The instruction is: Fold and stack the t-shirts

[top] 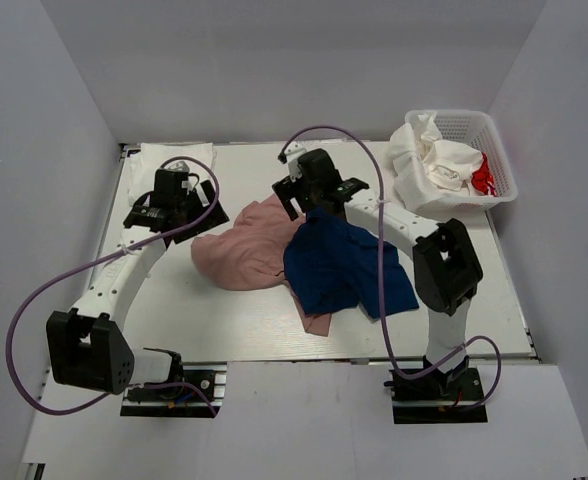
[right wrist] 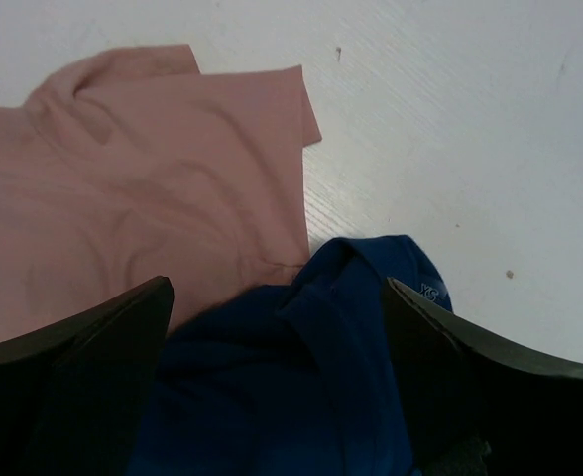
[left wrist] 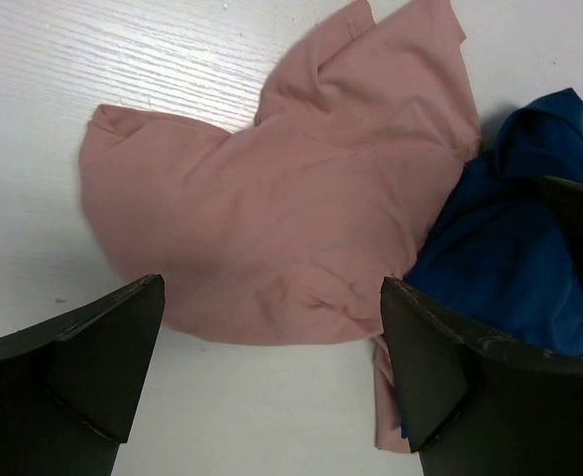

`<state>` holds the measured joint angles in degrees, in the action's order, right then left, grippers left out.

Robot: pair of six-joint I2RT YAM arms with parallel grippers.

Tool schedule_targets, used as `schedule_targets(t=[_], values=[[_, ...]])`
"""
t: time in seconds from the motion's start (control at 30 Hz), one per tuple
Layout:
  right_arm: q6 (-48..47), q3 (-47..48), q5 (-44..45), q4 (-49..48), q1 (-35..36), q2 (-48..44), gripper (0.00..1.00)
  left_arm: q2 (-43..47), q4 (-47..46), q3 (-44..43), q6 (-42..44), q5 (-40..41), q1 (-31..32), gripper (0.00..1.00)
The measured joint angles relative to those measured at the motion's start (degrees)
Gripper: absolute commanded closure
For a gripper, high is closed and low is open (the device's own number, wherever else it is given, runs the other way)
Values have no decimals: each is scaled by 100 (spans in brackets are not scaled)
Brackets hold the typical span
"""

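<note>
A dusty pink t-shirt [top: 244, 250] lies crumpled at the table's middle, with a navy blue t-shirt [top: 344, 265] overlapping its right side. My left gripper [top: 182, 208] is open and empty, hovering just left of the pink shirt [left wrist: 291, 208]. In the left wrist view [left wrist: 272, 382] the navy shirt [left wrist: 510, 258] lies at the right. My right gripper [top: 307, 200] is open and empty over the navy shirt's far edge [right wrist: 301, 387], with the pink shirt [right wrist: 143, 198] beside it. White shirts [top: 429, 165], one with red print [top: 484, 178], fill the basket.
The white mesh basket [top: 502, 150] stands at the back right corner. A flat white cloth [top: 164, 157] lies at the back left behind my left gripper. Grey walls close the table on three sides. Purple cables loop off both arms.
</note>
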<state>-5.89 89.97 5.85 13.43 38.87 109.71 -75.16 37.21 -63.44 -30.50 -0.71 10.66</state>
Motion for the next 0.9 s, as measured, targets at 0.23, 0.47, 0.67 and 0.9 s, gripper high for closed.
schedule_targets(t=[0.23, 0.47, 0.67, 0.9], values=[[247, -588, 962, 420, 315, -9, 10, 48, 33, 122, -61, -214, 0, 0], [605, -2398, 1816, 997, 225, -1082, 10, 22, -28, 304, -103, -619, 0, 0], [789, -2658, 1827, 850, 109, -1158, 68, -256, -210, 304, -96, -953, 0, 0], [798, -2096, 1661, 868, -37, -1062, 100, -229, -208, 308, -39, -1040, 0, 0]])
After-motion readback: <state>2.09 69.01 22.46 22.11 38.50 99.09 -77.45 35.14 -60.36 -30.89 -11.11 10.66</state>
